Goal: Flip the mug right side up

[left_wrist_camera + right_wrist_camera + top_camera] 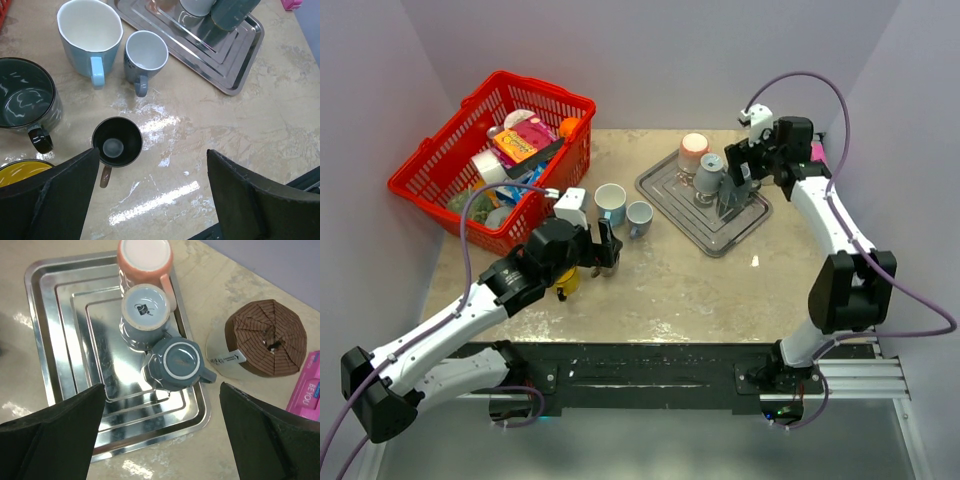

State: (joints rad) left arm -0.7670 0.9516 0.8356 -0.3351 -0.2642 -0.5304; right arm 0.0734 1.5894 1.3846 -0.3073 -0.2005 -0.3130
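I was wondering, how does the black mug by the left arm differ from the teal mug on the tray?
The black mug stands mouth up; the teal mug sits base up. The black mug is on the bare table; the teal mug is on the tray. Both have one handle.

I count eight mugs. Five stand upright: a light blue mug [90, 37], a small grey mug [145, 55], a dark glossy mug [25, 100], a small black mug [116, 142] and a yellow mug [20, 172]. Three sit upside down: a salmon mug [145, 257], a pale grey mug [145, 312] and a teal mug [177, 362]. I also see one steel tray [50, 340], one red basket [425, 165] and one pink packet [307, 390].
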